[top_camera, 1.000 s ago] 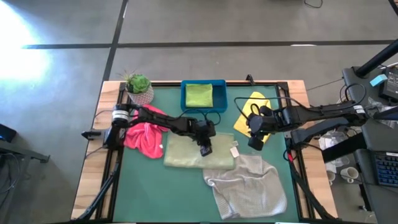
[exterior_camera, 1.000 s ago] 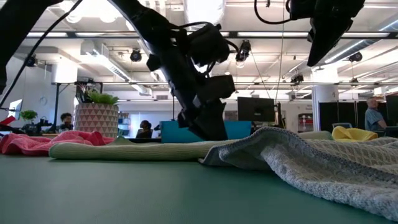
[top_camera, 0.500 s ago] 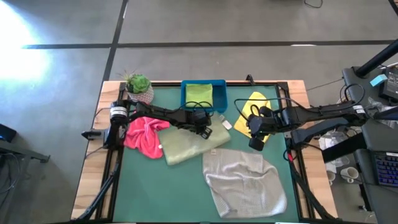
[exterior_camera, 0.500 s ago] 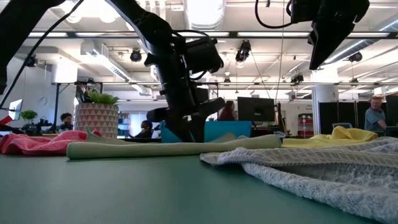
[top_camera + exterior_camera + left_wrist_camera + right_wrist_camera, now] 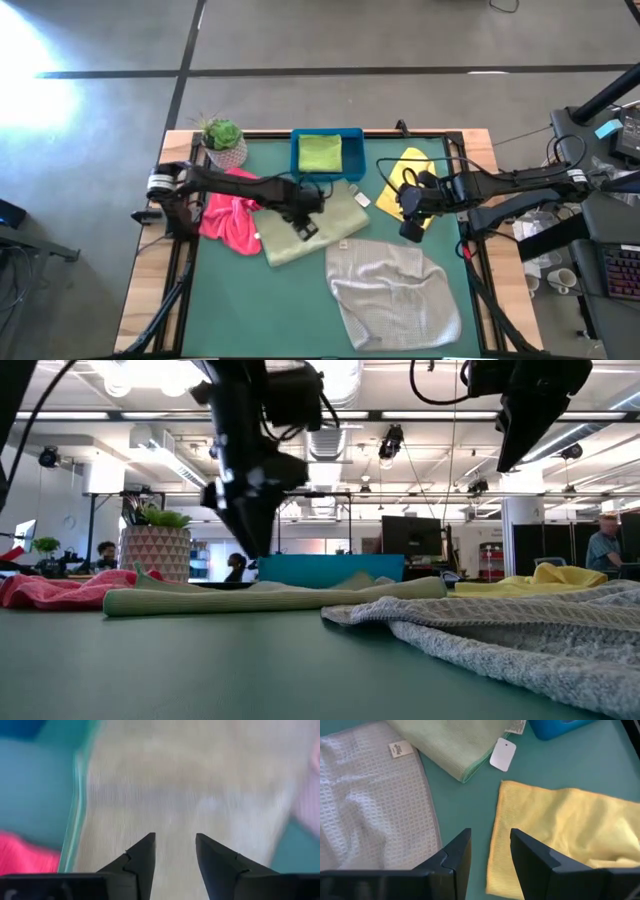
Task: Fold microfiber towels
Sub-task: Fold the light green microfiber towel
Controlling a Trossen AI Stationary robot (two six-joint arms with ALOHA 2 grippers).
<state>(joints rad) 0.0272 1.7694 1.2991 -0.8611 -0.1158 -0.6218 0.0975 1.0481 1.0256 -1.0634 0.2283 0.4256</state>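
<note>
The olive green towel (image 5: 318, 228) lies folded and slanted on the green mat, its tagged corner (image 5: 502, 755) by the blue tray. My left gripper (image 5: 304, 228) hangs open above its middle, pointing down, and the left wrist view shows the cloth (image 5: 190, 785) below bare fingers. The pink towel (image 5: 232, 215) lies crumpled at the left. A lime green towel (image 5: 320, 153) lies in the tray. The yellow towel (image 5: 560, 830) lies at the far right, and my right gripper (image 5: 490, 832) hovers open above its left edge. The grey towel (image 5: 392, 290) is spread near the front right.
The blue tray (image 5: 295, 155) stands at the far middle edge, a potted plant (image 5: 222, 140) at the far left corner. Bare green mat (image 5: 260, 310) shows at the front left. People and desks show in the room beyond the table.
My left gripper moved toward the far edge on the olive towel, then rose clear of it, tipped further downward and came back left. The towel's right, tagged end swung toward the tray and off the grey towel; its left end stayed. The towel now lies slanted.
</note>
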